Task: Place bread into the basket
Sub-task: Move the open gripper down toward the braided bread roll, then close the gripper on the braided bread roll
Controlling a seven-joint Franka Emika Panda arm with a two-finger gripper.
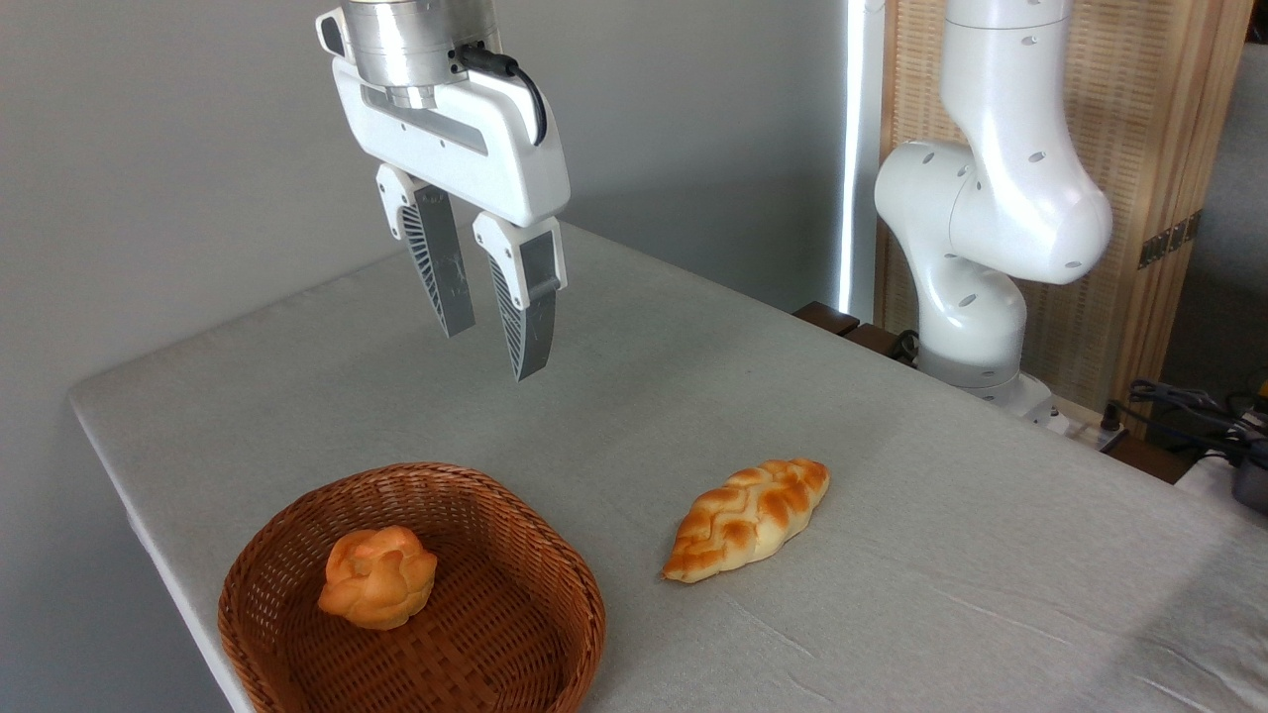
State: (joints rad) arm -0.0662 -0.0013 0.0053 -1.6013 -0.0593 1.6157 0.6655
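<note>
— Where's the bread relative to the gripper?
— On the table, below it and well to the right; the gripper hangs empty, jaws parted.
— Its long axis?
— Diagonal, near-left tip toward the basket, other tip up-right.

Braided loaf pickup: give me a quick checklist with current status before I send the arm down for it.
1. Gripper empty, fingers apart: ok.
2. Braided loaf lying free on the table, nothing touching it: ok.
3. Gripper above the loaf: not ok; it hangs high and off to the left, nearer the basket.
4. Room in the basket: ok; the round bun sits in its left part, the right part is bare.
5. Finger opening wide enough for the loaf: cannot tell.
</note>
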